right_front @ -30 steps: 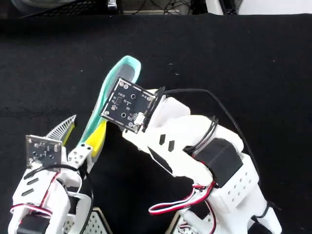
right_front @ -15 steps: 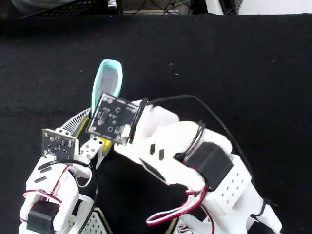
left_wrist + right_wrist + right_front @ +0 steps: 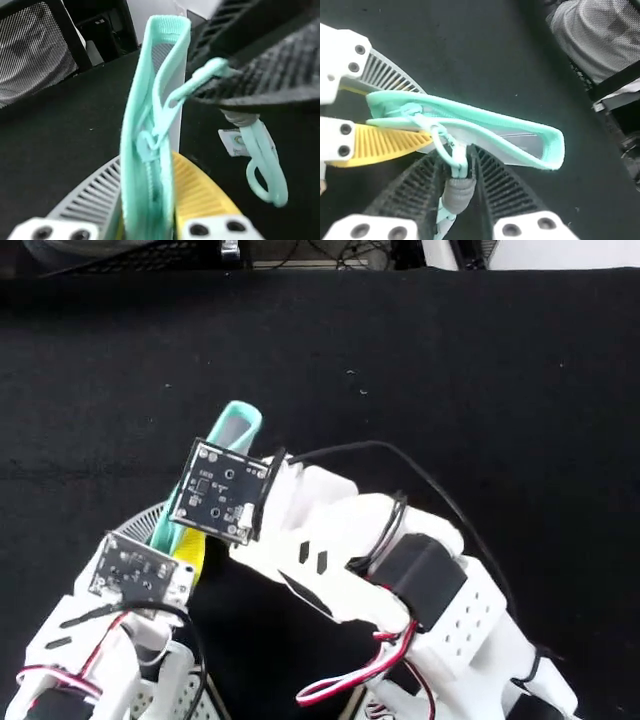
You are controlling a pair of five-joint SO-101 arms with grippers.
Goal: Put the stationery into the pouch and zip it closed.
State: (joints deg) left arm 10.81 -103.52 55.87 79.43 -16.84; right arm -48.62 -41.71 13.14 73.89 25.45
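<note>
Pouch (image 3: 236, 430) is swinging back toward the arms, standing steeper | left jaws are clamping its near end, anchoring it edge-up over the table (image 3: 500, 360) | right jaws are pinching the zipper pull (image 3: 451, 150), probably readying to drag it shut.

Setting: robotics lab bench in an office-type room.

Evidence:
- The table (image 3: 480, 360) is draped in black cloth.
- The white printed arms (image 3: 400, 570) carry bare camera circuit boards (image 3: 220, 490) and loose red, white and black servo wires (image 3: 360, 675).
- High view: a cable tangle (image 3: 330, 252) lies past the table edge at 12 o'clock, and a mesh chair back (image 3: 120, 252) sits at 11 o'clock.
- Both wrist views show grey mesh seating behind the work.
</note>
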